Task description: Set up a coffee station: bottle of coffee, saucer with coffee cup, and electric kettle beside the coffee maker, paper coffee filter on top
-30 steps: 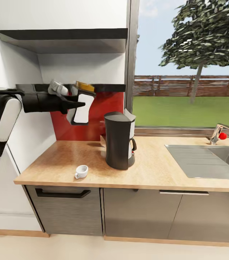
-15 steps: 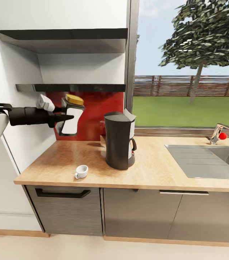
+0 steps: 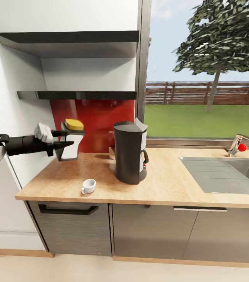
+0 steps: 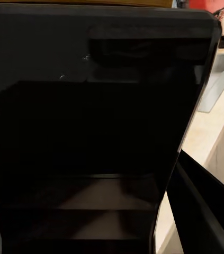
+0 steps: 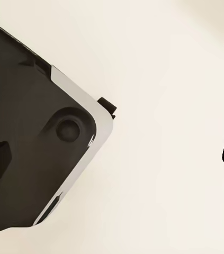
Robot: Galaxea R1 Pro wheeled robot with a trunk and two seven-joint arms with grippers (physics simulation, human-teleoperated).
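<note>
Left claw [image 3: 66, 138] grips bottle of coffee [image 3: 70, 141]; seemingly airborne.

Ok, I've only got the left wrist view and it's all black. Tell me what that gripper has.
Observer: The left gripper is shut on the bottle of coffee, yellow lid up.
Operator: Say where it is.
Observer: Low over the left end of the kitchen countertop, left of the coffee maker and apart from it.
Operator: List what else stands there.
Observer: The coffee cup, near the front edge, straight on the wood.
</note>
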